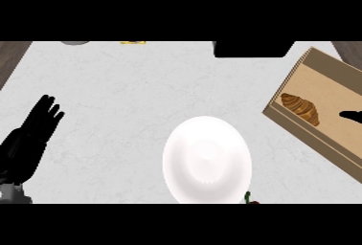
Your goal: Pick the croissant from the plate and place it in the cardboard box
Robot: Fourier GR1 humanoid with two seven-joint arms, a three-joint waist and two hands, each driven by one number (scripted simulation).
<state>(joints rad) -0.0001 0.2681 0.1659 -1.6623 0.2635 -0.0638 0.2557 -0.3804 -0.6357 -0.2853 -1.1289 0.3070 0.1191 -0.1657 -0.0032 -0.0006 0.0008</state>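
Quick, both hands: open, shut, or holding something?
Left hand: open, fingers straight, resting at the left edge, holding nothing.
Right hand: only a tip shows over the cardboard box; cannot tell. Croissant lies in the box.

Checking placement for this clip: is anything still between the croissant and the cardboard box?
Nothing visible. The brown croissant already lies inside the open tan cardboard box, near its left wall. The round white plate is bare. A black fingertip of the right robot hand shows beside the croissant, apart from it.

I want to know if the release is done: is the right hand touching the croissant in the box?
Apart. In the head view, bare box floor shows between the croissant and the right hand at the view's right edge, inside the cardboard box.
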